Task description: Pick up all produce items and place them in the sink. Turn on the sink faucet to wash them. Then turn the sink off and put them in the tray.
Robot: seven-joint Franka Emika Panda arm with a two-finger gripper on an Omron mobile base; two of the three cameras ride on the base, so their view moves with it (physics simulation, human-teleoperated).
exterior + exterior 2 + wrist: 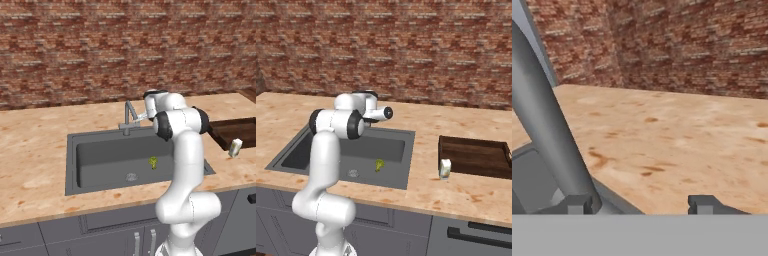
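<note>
A tiny broccoli floret [153,162] [379,165], the one produce item in view, lies on the floor of the dark grey sink [100,152] [393,145], right of the round drain [131,176]. The slim grey sink faucet [129,117] stands at the basin's back rim. My hand is raised just right of it. In the hand view the faucet's spout [547,130] slants past very close on the left, beside my left fingertip [577,204]. My gripper [639,205] is open with nothing between its fingers. The dark brown tray [235,131] [476,156] rests on the counter right of the sink.
A small pale cream carton [235,147] [444,168] stands upright at the tray's near left corner. Tan counter [677,135] stretches behind the faucet to a red brick wall [100,45]. Grey cabinet fronts [100,235] run below the counter edge.
</note>
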